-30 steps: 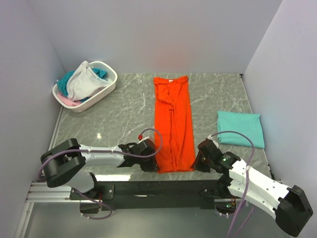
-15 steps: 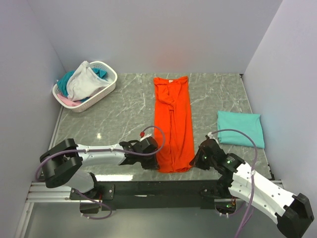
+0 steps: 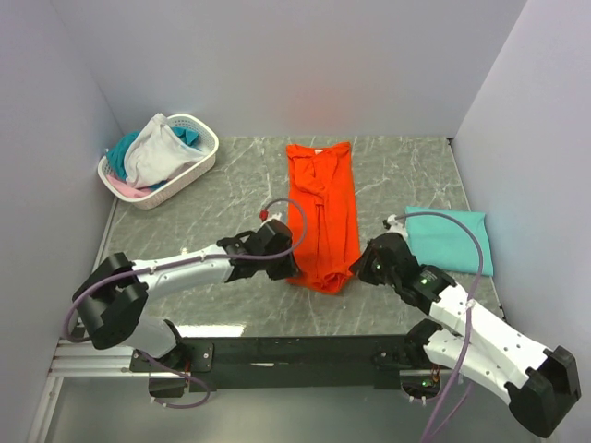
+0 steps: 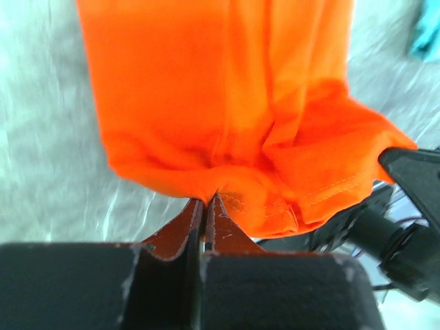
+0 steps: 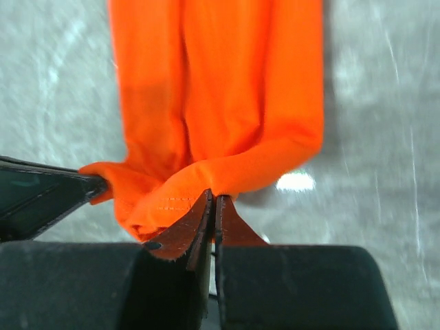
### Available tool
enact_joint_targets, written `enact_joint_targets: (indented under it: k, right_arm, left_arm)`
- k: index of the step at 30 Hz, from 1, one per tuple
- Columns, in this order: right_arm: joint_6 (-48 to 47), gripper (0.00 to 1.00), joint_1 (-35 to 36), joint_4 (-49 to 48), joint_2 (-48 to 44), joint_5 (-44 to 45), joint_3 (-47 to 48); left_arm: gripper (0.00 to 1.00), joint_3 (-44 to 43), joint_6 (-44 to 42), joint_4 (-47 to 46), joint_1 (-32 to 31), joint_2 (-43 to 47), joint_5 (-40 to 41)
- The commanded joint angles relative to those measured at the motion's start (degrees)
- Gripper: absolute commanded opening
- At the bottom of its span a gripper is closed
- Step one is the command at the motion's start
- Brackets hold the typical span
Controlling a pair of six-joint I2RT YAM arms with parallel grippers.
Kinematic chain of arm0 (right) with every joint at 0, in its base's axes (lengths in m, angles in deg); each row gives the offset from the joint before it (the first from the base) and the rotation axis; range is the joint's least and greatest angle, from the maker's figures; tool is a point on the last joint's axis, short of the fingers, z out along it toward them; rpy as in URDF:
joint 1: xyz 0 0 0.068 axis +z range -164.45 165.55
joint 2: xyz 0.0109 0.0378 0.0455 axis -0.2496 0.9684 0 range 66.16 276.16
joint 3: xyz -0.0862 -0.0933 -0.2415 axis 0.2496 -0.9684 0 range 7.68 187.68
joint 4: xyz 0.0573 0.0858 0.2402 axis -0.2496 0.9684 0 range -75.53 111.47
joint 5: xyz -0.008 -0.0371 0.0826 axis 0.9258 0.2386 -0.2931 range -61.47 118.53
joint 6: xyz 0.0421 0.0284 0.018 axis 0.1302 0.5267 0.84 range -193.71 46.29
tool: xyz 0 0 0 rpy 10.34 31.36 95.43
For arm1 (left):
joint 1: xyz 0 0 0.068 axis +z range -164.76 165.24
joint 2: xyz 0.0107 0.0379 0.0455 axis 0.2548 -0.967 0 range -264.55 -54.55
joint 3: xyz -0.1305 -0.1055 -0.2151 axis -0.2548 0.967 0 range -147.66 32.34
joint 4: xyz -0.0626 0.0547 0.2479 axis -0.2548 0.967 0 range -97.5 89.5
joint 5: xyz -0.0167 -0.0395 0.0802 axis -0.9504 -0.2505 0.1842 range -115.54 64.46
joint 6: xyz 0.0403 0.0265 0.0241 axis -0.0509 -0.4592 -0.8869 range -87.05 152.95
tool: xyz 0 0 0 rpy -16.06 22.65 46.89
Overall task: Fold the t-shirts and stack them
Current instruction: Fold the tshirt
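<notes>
The orange t-shirt [image 3: 322, 208] lies as a long narrow strip down the middle of the table, its near end lifted and sagging. My left gripper [image 3: 288, 268] is shut on the near left corner of the orange t-shirt [image 4: 227, 110]. My right gripper [image 3: 358, 268] is shut on the near right corner of the orange t-shirt [image 5: 220, 103]. Both hold the hem a little above the table. A folded teal t-shirt [image 3: 450, 238] lies at the right. White, teal and pink garments [image 3: 152, 152] fill the basket.
A white perforated basket [image 3: 189, 173] stands at the back left corner. Grey walls close in the marble table [image 3: 212, 212] on the left, back and right. The black rail of the arm bases runs along the near edge.
Both grippers have lifted the near hem of the orange t-shirt and carried it away from the near edge toward the back, so the near end now folds over.
</notes>
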Motion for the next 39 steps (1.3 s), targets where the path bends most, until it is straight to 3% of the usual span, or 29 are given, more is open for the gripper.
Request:
enact_joint_targets:
  k: [1, 21, 27, 39]
  right_arm:
    - [-3.03, 0.00, -2.33, -6.80, 2.37, 2.49, 4.40]
    - [-9.79, 0.00, -16.14, -15.15, 25.13, -4.27, 22.16]
    - [-10.59, 0.00, -18.86, -17.26, 32.51, -8.32, 25.85]
    - [-13.93, 0.00, -20.80, -16.12, 45.09, -7.88, 32.80]
  left_arm:
    - [0.01, -6.20, -5.35, -2.00, 2.66, -1.69, 0.56]
    - [0.01, -28.36, -15.55, -0.68, 17.16, -17.87, -4.88]
    - [0.01, -33.02, -17.22, 1.16, 18.93, -22.00, -5.24]
    - [0.06, -37.42, -17.40, 0.90, 21.83, -29.12, -5.86]
